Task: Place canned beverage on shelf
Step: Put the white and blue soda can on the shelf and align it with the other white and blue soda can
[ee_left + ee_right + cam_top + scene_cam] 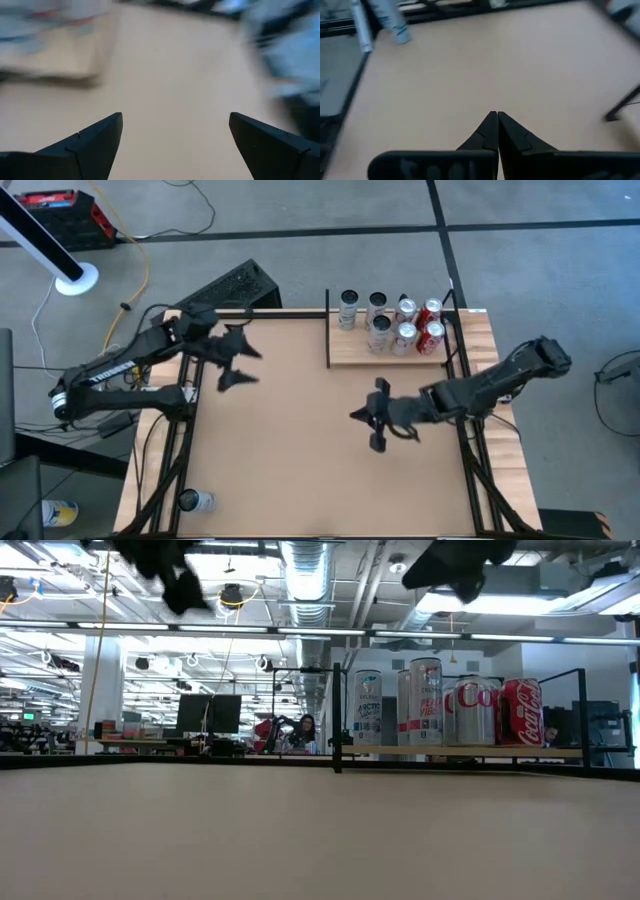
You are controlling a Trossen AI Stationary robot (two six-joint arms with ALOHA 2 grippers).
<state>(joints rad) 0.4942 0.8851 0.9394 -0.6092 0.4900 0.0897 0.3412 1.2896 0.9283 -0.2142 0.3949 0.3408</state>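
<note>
The shelf [345, 358] [460, 752], a pale plank platform with thin black uprights, stands at the table's far right. Several canned beverages [390, 325] [440, 700] stand upright on it, silver and red. Another can [195, 501] [395, 27] stands upright at the table's near left corner. My left gripper [243, 367] [175, 132] hovers open above the far left of the table, with nothing between its fingers. My right gripper [353, 417] [495, 117] is shut and empty above the middle right of the table, in front of the shelf and pointing toward the left side.
The wide brown tabletop [300, 460] lies bare between the two arms. A bulky black box [230, 285] sits beyond the far edge, and a blue and yellow can [60, 512] lies off the table at the near left. A person [305, 730] sits far off in the room.
</note>
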